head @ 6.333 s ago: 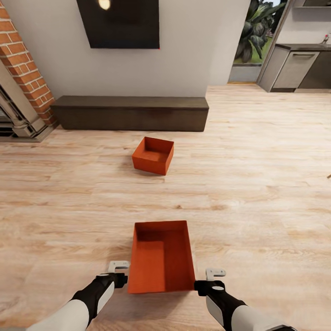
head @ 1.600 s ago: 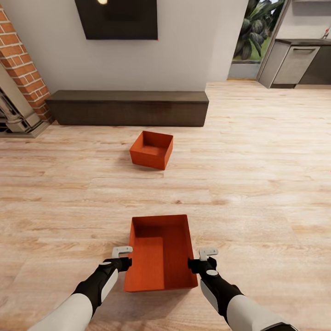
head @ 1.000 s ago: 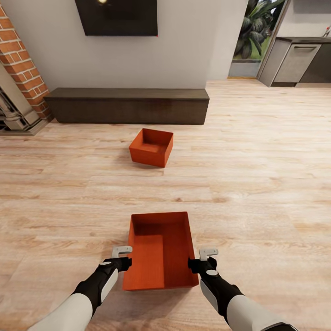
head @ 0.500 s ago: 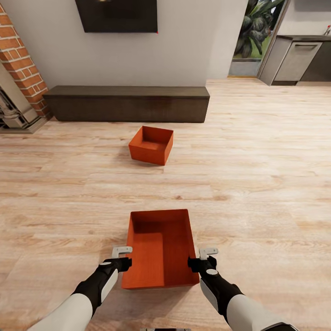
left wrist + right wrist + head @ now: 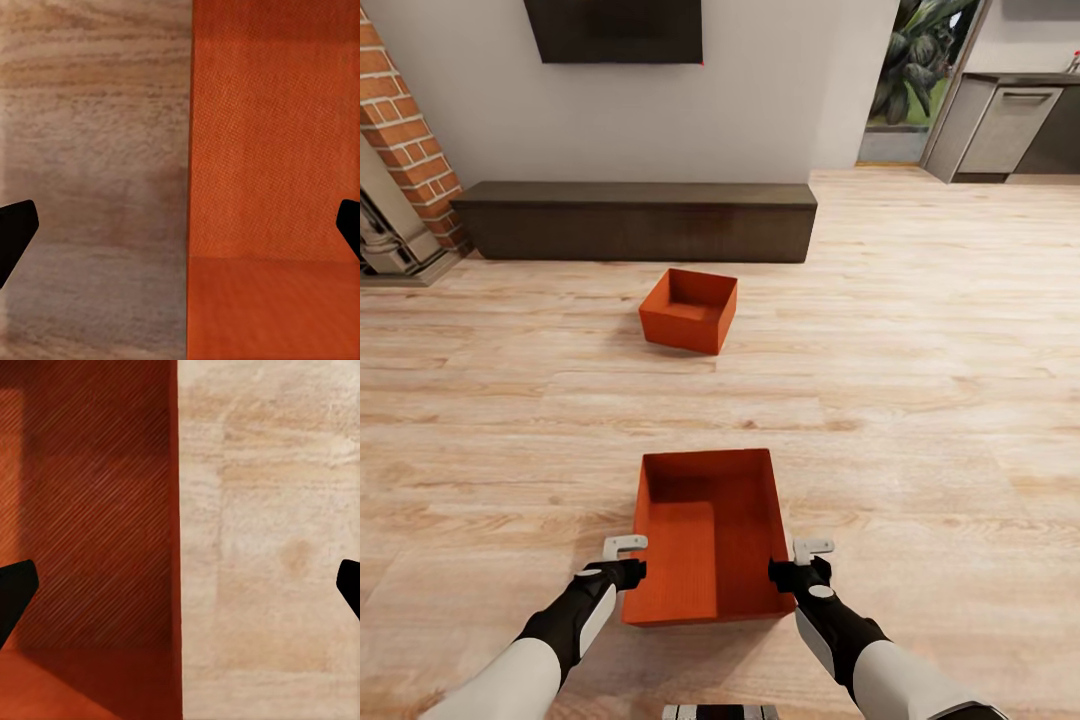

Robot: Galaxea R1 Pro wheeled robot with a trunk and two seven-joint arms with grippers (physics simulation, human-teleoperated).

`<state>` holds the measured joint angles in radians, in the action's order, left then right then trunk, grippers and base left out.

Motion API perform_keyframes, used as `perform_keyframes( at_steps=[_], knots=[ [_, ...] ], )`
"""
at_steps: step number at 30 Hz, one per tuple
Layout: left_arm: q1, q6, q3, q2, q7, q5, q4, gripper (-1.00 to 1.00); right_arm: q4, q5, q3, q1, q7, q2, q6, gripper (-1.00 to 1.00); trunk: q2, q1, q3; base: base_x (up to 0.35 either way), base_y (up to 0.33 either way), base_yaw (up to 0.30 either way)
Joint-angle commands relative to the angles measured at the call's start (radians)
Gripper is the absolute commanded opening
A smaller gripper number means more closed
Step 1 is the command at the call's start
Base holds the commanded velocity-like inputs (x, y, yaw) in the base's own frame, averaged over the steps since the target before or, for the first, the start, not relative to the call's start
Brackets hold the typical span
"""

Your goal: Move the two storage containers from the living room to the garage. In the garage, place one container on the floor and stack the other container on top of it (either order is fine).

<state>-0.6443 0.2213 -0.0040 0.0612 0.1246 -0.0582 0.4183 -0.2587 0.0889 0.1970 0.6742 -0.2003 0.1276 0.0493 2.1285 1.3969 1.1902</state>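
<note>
Both grippers, left [image 5: 626, 560] and right [image 5: 797, 562], spread open astride near container [image 5: 708, 535] walls, poised for a two-sided lift.

Both arms reaching forward and down, left gripper [image 5: 625, 560] and right gripper [image 5: 800, 563] level, jaws spread wide apart

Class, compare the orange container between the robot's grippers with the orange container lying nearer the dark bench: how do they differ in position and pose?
The near container sits between the left gripper and the right gripper, one at each long wall; the far container lies alone, nothing near its walls.
The near container lies square to the head view; the far container is turned at an angle.
The far container lies closer to the bench.
Both are open, empty and orange-red.
</note>
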Motion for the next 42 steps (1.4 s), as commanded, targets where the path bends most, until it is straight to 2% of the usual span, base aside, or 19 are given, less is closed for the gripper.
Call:
perform_keyframes(
  at_steps=[1, 5, 42],
  knots=[
    [0.000, 0.006, -0.001, 0.000, 0.004, -0.006, 0.004, 1.00, 0.001, 0.009, 0.008, 0.001, -0.005, 0.000, 0.004, 1.00, 0.008, 0.004, 0.004, 0.000, 0.000, 0.000],
    [0.000, 0.006, 0.000, -0.001, 0.004, -0.005, 0.008, 1.00, 0.001, 0.009, 0.008, 0.001, -0.005, 0.000, 0.006, 1.00, 0.036, 0.019, 0.016, 0.000, 0.000, 0.000],
    [0.000, 0.006, 0.002, -0.001, 0.004, -0.005, 0.012, 1.00, -0.003, 0.009, 0.009, 0.001, -0.005, 0.000, 0.004, 1.00, 0.036, 0.019, 0.016, 0.000, 0.000, 0.000]
  ],
)
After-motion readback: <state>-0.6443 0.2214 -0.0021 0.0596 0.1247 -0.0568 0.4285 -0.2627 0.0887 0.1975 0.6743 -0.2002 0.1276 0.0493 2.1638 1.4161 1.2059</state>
